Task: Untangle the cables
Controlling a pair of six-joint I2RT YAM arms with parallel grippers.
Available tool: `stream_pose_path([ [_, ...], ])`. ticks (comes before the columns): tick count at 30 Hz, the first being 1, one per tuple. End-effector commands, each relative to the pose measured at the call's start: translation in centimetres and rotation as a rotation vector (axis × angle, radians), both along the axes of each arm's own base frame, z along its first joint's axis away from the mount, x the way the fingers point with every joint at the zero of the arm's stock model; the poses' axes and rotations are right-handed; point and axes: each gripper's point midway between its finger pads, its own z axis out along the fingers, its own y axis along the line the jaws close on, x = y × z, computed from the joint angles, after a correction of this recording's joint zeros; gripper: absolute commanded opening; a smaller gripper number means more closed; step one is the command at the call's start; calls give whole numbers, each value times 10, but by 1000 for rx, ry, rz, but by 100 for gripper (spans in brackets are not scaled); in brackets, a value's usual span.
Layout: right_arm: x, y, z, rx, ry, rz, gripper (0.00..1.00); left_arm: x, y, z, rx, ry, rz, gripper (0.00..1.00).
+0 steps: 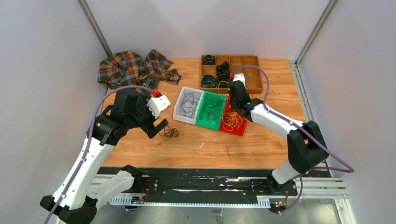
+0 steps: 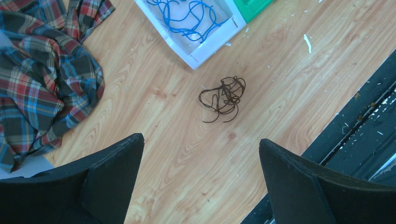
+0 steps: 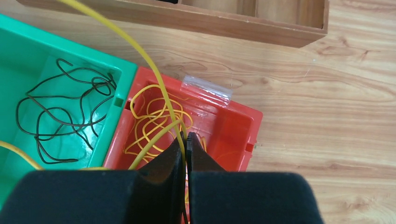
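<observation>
A small dark tangled clump of cables (image 1: 169, 132) (image 2: 224, 98) lies on the wooden table. My left gripper (image 1: 158, 127) (image 2: 201, 140) hovers just left of it, open and empty. My right gripper (image 1: 236, 112) (image 3: 186, 137) is shut on a yellow cable (image 3: 140, 51) above the red bin (image 1: 240, 130) (image 3: 233, 126), which holds more yellow cables (image 3: 149, 116). The held strand runs up and to the left out of the right wrist view. Black cables (image 3: 60, 116) lie in the green bin (image 1: 203, 122). Blue cables (image 2: 187, 18) lie in the white bin (image 1: 180, 112).
A wooden compartment tray (image 1: 254, 74) with thick black coiled rolls stands behind the bins. A crumpled plaid cloth (image 1: 130, 67) (image 2: 42, 84) lies at the back left. A black rail (image 2: 364, 130) runs along the table's near edge.
</observation>
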Motion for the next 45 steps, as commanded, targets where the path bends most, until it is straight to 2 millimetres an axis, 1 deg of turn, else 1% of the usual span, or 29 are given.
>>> stream_pose_path([
  [1,-10,-6,-21,55,184,-92,1,5,5,10,4,-6,22,98],
  [5,-17,-16,-40,108,280,-139,1,6,6,8,2,10,27,98],
  [8,-21,-19,-47,141,312,-153,2,8,10,1,24,45,45,98],
  [11,-26,-21,-50,138,331,-155,15,14,16,-5,33,82,84,98],
  [13,-30,-23,-50,134,340,-163,20,18,17,0,24,90,104,98],
  [16,-33,-26,-45,130,333,-174,26,22,17,6,10,90,117,98],
  [20,-32,-28,-28,134,297,-160,33,23,16,15,-3,88,119,98],
  [27,-35,-29,6,170,231,-135,50,24,18,18,-7,91,132,98],
  [32,-33,-27,37,198,160,-108,57,25,17,19,-18,99,140,98],
  [35,-29,-26,57,205,125,-91,59,25,16,20,-23,101,141,98],
  [38,-25,-27,71,206,104,-90,59,25,17,19,-23,103,143,98],
  [42,-14,-28,78,221,98,-95,59,26,15,20,-30,112,151,98],
  [45,-2,-23,80,241,103,-89,58,25,13,21,-41,113,139,98],
])
